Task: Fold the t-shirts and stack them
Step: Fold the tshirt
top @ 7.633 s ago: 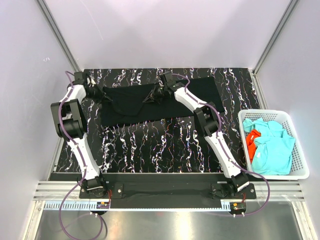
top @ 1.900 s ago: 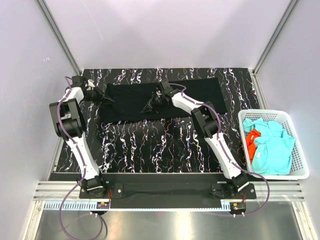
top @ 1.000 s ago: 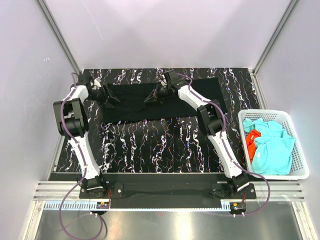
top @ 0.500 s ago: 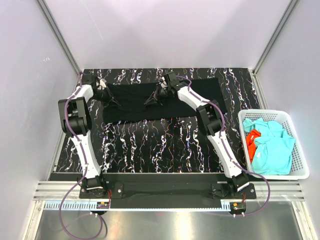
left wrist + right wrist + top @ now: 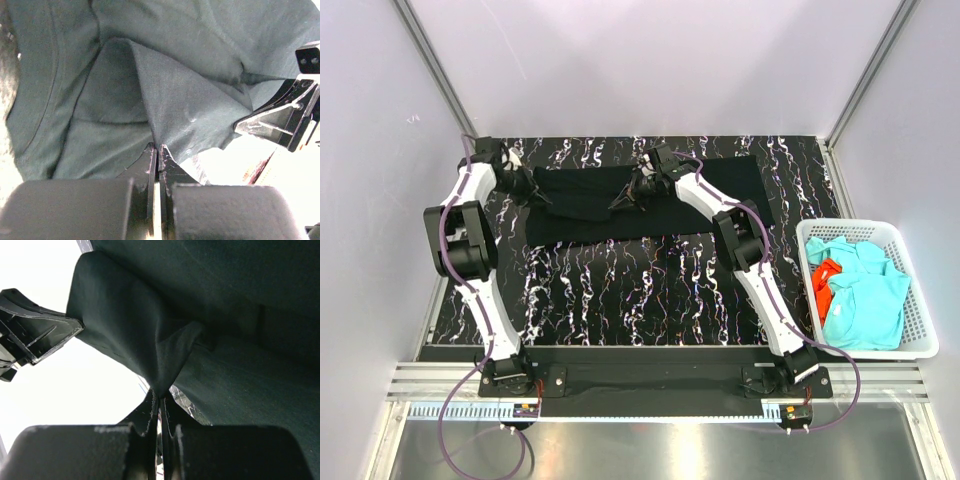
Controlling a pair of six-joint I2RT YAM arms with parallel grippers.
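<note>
The large black t-shirt (image 5: pixel 590 215) lies spread across the back of the marbled table. My left gripper (image 5: pixel 533 188) is at the shirt's left end, shut on a raised fold of black cloth (image 5: pixel 165 100). My right gripper (image 5: pixel 622 197) is over the shirt's middle, shut on another pinched ridge of the black t-shirt (image 5: pixel 145 340). In the left wrist view the left gripper (image 5: pixel 157 150) has its jaws pressed together on the fabric. The right wrist view shows the right gripper (image 5: pixel 160 399) the same way. Turquoise t-shirts (image 5: pixel 865 300) and an orange-red one (image 5: pixel 823 280) lie in the basket.
A white lattice basket (image 5: pixel 918 348) stands off the table's right edge. Grey walls and metal posts close in the back and both sides. The marbled table (image 5: pixel 620 300) stretches from the shirt to the arm bases.
My left gripper went from open to shut on the black shirt's left part and lifted a fold. The right gripper kept its hold and hardly moved.
</note>
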